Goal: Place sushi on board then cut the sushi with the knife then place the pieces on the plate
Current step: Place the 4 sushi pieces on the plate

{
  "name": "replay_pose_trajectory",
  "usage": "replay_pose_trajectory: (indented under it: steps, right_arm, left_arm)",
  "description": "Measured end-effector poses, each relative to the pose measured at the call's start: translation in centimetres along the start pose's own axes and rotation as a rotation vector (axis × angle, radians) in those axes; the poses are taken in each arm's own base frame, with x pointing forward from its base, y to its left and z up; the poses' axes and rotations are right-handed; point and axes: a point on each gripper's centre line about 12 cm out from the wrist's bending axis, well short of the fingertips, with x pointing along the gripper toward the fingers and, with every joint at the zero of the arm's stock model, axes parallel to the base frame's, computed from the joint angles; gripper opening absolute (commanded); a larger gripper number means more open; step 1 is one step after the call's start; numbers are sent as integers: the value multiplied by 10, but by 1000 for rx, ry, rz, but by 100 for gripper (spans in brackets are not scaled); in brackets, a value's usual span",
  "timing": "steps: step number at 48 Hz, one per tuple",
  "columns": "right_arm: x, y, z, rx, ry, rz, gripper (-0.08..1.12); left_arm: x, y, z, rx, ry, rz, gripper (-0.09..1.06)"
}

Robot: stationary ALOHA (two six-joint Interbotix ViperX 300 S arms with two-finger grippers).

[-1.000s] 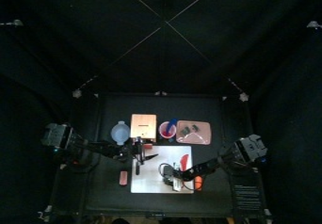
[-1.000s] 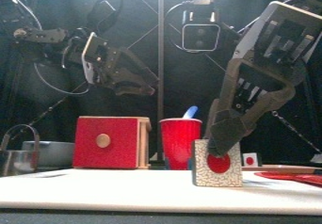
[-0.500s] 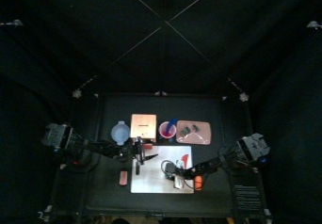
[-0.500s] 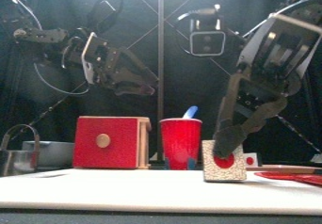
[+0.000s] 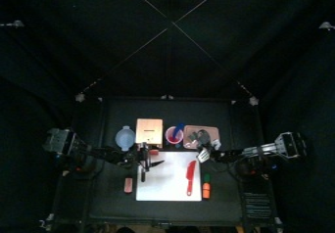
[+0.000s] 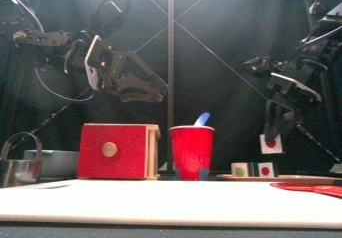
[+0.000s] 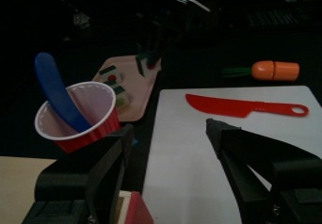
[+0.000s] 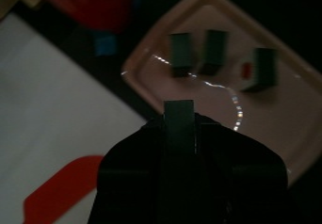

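Looks nearly done: three pieces [image 8: 209,49] on plate [image 8: 233,28], last piece [image 8: 180,111] pinched in right gripper [image 8: 180,134] above it, knife [image 7: 246,105] on board [image 7: 189,183], left gripper [image 7: 169,138] spread open.

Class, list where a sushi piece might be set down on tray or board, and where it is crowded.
The white board is bare left of the red knife. The pink tray has bare room between its three pieces and the rim nearest the right gripper, which holds a fourth piece. Crowded: the tray's half toward the red cup.
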Motion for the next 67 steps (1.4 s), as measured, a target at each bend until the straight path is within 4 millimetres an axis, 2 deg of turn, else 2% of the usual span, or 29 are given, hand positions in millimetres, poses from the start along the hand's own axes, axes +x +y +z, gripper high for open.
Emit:
replay_pose_trajectory:
  steps: [4,9,30,36,44,51,60,67]
  right_arm:
    - [0,-28,0,59,-12,-56,59]
    - [4,-50,-2,107,-12,-93,59]
    - [34,-94,14,161,-43,-126,59]
    - [43,-98,13,180,-20,-106,63]
    - [57,-102,5,168,38,-120,76]
    - [61,-103,1,165,58,-128,85]
    - [55,-101,5,192,37,-119,86]
    - [34,-94,20,199,-58,-80,86]
  left_arm:
    - [0,-1,0,2,0,-1,96]
    - [-1,0,-1,4,3,-2,96]
    - [-1,0,-1,7,3,-2,96]
    - [-2,0,-3,9,7,-2,96]
    - [-3,0,-5,6,12,-1,96]
    - [-3,0,-5,9,13,-3,96]
    - [-3,0,-4,7,11,-1,96]
    - [-3,0,-4,8,12,-3,96]
